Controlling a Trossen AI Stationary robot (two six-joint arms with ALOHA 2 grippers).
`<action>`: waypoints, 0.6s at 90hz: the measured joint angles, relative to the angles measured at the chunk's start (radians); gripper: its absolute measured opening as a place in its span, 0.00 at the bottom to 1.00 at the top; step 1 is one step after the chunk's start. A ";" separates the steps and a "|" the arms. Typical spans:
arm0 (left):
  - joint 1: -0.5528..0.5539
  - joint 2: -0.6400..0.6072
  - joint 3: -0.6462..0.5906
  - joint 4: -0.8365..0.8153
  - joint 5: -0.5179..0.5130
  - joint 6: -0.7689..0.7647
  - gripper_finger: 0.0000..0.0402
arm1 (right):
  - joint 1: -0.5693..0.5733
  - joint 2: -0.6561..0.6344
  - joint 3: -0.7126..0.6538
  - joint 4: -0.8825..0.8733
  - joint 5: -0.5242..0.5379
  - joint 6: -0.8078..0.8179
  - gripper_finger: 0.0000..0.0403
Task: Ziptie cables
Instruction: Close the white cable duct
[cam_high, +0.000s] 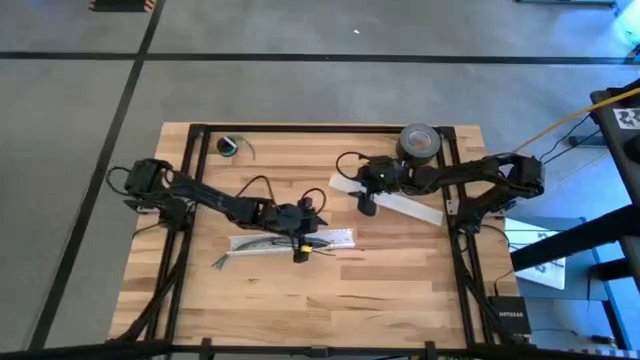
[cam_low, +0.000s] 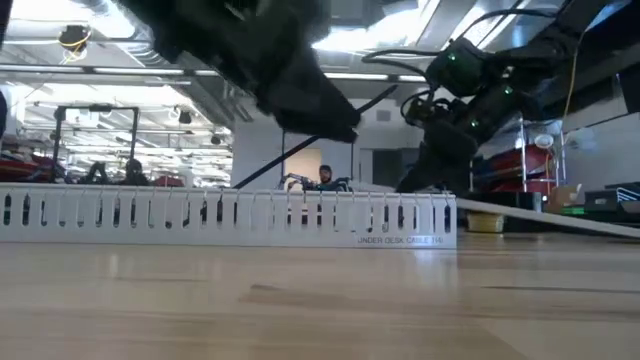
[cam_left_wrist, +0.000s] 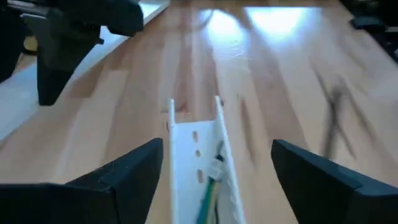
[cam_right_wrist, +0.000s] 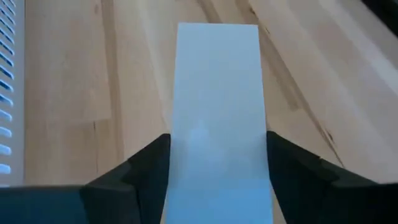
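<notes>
left gripper (cam_left_wrist: 211, 168): fingers apart, straddling slotted duct (cam_high: 290, 241) holding the cables (cam_left_wrist: 208, 196); lower centred.
right gripper (cam_right_wrist: 217, 168): clamped on flat white strip (cam_right_wrist: 217, 93); hold level.

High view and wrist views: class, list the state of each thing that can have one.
Left end effector: open, straddling the white slotted plastic channel.
Thin grey-green wires: lying inside that channel.
Right end effector: shut on the flat white plastic strip.
Grey tape roll: lying flat, untouched.
</notes>
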 joint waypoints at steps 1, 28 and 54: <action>0.001 0.009 0.007 0.000 0.000 0.004 0.74 | 0.000 0.000 0.000 0.000 0.000 0.000 0.53; 0.019 0.178 0.144 -0.004 0.008 0.042 0.75 | 0.000 0.000 0.001 0.003 0.000 -0.014 0.53; 0.053 0.241 0.164 0.001 0.054 0.005 0.75 | 0.000 -0.001 0.001 0.005 0.001 -0.018 0.53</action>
